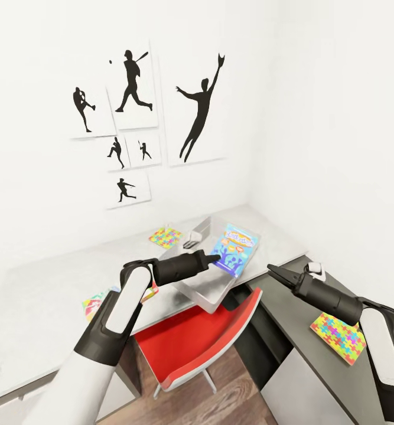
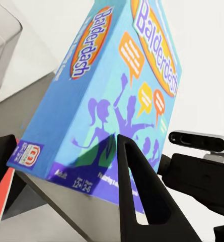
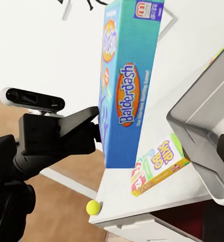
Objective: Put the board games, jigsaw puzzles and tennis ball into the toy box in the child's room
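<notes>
Over toy box (image 1: 205,283) | blue Balderdash game (image 1: 235,249), tilted | left gripper (image 1: 215,258) pinching it | right gripper (image 1: 273,270) pressed together

Blue Balderdash board game (image 2: 104,96), tilted, held above grey toy box; black left gripper finger (image 2: 142,196) in front.

The blue Balderdash box (image 1: 237,248) is held tilted above the grey toy box.
</notes>
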